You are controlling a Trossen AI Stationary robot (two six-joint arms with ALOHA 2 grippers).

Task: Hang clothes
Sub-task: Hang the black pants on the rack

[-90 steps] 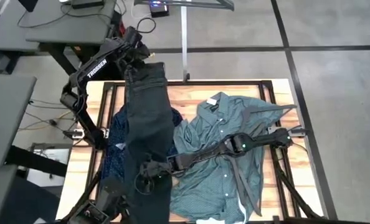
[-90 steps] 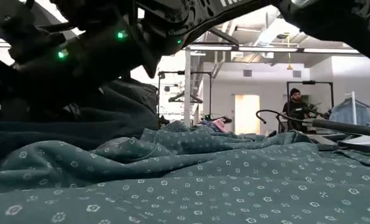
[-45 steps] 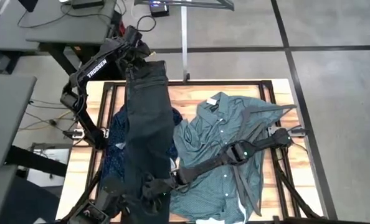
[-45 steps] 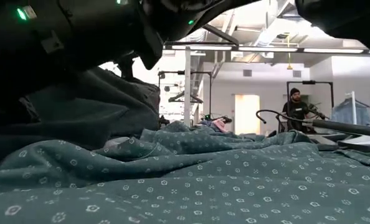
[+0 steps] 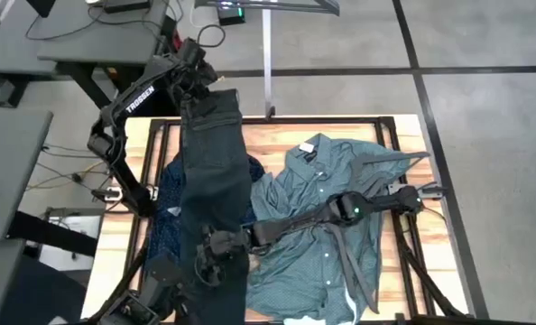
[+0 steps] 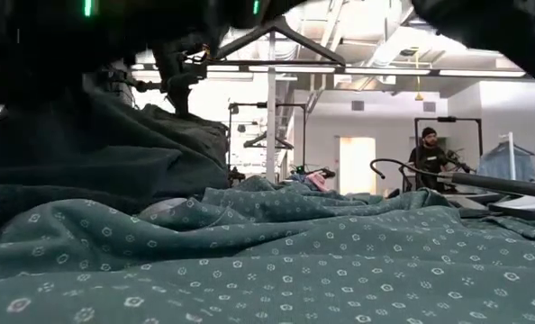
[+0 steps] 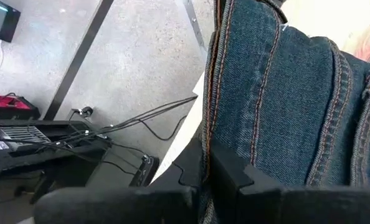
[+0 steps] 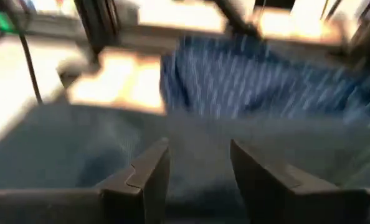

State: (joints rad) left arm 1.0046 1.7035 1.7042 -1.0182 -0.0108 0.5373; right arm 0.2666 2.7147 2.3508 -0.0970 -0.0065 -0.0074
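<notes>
- Three garments are in play, and none looks hung yet; the jeans [image 5: 212, 190] run in a long strip from the table's [image 5: 277, 135] far edge down to its near edge.
- Left gripper [image 5: 198, 88], just beyond that far edge, is clamped on the jeans' waistband, lifting that end.
- Right gripper [image 5: 216, 253] hovers over the jeans' lower legs near the near edge, fingers [image 8: 149, 174] parted with nothing between them.
- Teal-green shirt [image 5: 331, 217] lies spread flat beside the jeans, under the right arm.
- Navy dotted shirt [image 5: 167, 217] lies partly buried under the jeans on their other side.
- Judged progress: early; the jeans are only being raised, and both shirts remain untouched.
</notes>
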